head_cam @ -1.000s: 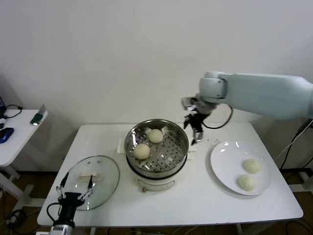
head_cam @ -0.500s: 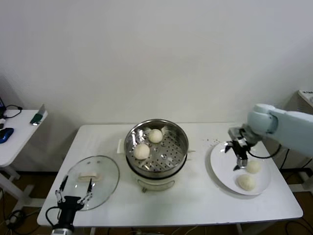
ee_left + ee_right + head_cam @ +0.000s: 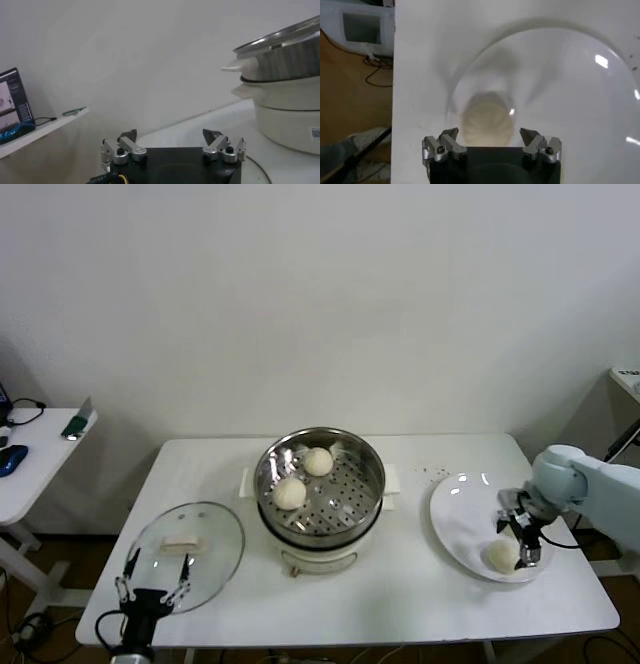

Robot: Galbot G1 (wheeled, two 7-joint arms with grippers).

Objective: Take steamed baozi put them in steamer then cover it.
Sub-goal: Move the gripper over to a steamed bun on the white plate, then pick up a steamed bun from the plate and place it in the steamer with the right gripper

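Observation:
The steamer (image 3: 372, 474) stands mid-table on its white pot base (image 3: 320, 559), with two baozi (image 3: 290, 493) (image 3: 318, 461) inside. My right gripper (image 3: 522, 542) is open, low over the white plate (image 3: 460, 519). One baozi (image 3: 500, 556) shows on the plate right beside it. In the right wrist view a baozi (image 3: 487, 122) lies just ahead of my right gripper (image 3: 490, 135), between its spread fingertips. Another bun may be hidden under the arm. The glass cover (image 3: 205, 544) lies flat at the front left. My left gripper (image 3: 152, 579) is open, at the cover's near edge.
A side table (image 3: 30, 464) with small devices stands off to the left. The table's right edge is close behind the plate. In the left wrist view the steamer (image 3: 285, 55) and pot base (image 3: 290, 120) rise beyond my open left gripper (image 3: 170, 136).
My right arm has swung from beside the steamer over to the plate and come down over the baozi there. The left gripper has sunk slightly.

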